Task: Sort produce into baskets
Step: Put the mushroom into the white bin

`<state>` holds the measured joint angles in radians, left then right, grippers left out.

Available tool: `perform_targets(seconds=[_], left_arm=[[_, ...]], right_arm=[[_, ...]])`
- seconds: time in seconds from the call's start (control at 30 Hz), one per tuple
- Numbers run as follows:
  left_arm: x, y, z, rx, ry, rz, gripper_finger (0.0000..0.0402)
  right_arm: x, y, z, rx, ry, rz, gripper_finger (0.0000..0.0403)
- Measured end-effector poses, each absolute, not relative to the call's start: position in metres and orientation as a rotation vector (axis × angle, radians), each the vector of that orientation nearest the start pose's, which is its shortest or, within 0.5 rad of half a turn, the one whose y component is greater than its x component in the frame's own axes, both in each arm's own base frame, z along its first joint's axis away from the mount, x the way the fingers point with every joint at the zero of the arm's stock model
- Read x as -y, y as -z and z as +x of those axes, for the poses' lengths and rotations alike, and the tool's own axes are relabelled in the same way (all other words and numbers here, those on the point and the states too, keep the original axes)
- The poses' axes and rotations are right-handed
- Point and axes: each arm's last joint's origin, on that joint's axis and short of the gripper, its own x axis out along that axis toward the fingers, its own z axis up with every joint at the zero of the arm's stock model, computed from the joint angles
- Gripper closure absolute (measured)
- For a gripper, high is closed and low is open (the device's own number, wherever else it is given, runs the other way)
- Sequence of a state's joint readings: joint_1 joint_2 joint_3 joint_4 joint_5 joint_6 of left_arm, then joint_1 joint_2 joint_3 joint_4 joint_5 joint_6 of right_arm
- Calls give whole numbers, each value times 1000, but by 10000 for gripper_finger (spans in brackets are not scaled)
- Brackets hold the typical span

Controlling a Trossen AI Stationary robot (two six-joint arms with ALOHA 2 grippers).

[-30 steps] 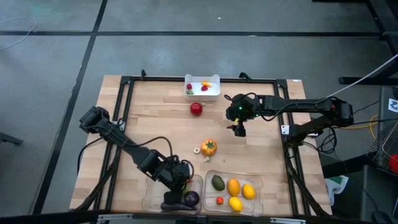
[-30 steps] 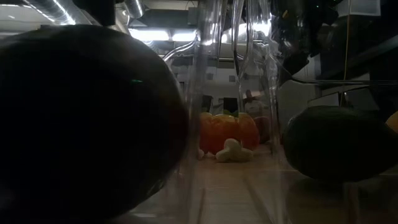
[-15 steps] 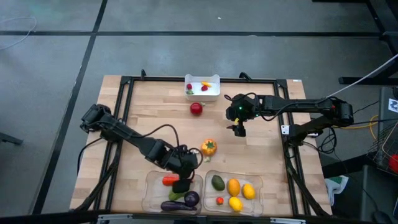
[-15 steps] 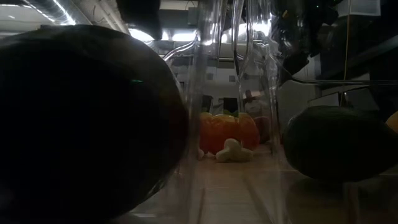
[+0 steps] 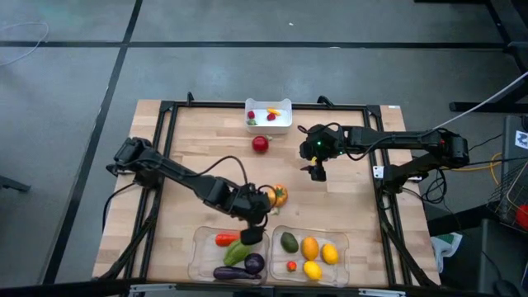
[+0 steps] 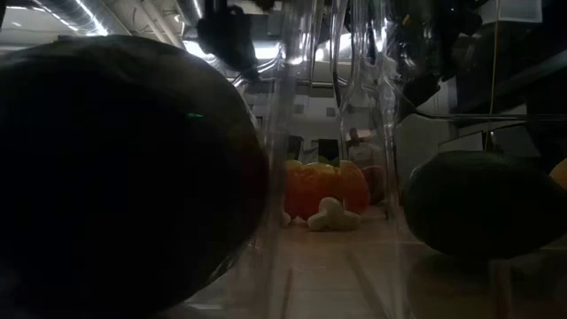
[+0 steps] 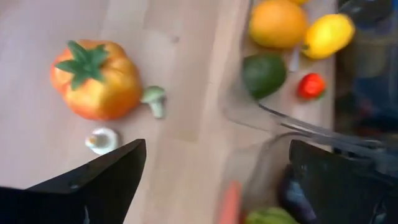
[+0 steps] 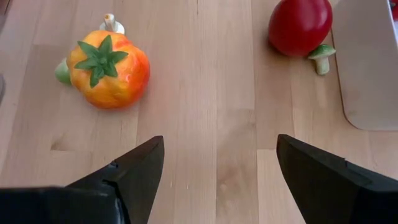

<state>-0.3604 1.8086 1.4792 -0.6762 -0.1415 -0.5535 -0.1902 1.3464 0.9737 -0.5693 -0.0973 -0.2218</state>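
Note:
My left gripper (image 5: 254, 224) is open and empty, above the far rim of the left clear tray (image 5: 198, 256); it also shows in the left wrist view (image 7: 214, 180). That tray holds an orange carrot (image 5: 224, 239), a green pepper (image 5: 238, 252) and a purple eggplant (image 5: 235, 271). The right clear tray (image 5: 342, 247) holds an avocado (image 5: 289, 242), an orange fruit (image 5: 309, 247), two lemons (image 5: 329, 253) and a tiny red piece (image 5: 291, 266). An orange pepper (image 5: 277, 195) and a red apple (image 5: 260, 143) rest on the table. My right gripper (image 5: 317, 170) hangs open and empty, right of the apple.
A small white bin (image 5: 269, 115) with tiny red pieces stands at the far edge. Two small mushroom-like pieces (image 7: 153, 99) (image 7: 102, 140) lie beside the orange pepper. A black frame (image 5: 165, 148) borders the table. Bare wood lies at the left (image 5: 190, 173) and between pepper and right gripper.
My left gripper has moved out of the left clear tray, toward the far edge and a little to the right, nearer the orange pepper. The carrot and the green pepper, which it covered before, now show lying in that tray. My right arm has kept still.

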Motion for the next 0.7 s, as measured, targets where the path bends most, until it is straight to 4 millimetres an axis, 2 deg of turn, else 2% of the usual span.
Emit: perform_targets(seconds=[0.3, 0.47, 0.7], left_arm=[[95, -246, 373, -1054, -74, -89, 9], [72, -237, 376, -1111, -125, -87, 9], [54, -197, 376, -1187, -161, -72, 9]], right_arm=[[49, -253, 268, -882, -11, -80, 95], [49, -253, 268, -882, -11, -80, 95], [49, -252, 267, -888, -12, -79, 95]])
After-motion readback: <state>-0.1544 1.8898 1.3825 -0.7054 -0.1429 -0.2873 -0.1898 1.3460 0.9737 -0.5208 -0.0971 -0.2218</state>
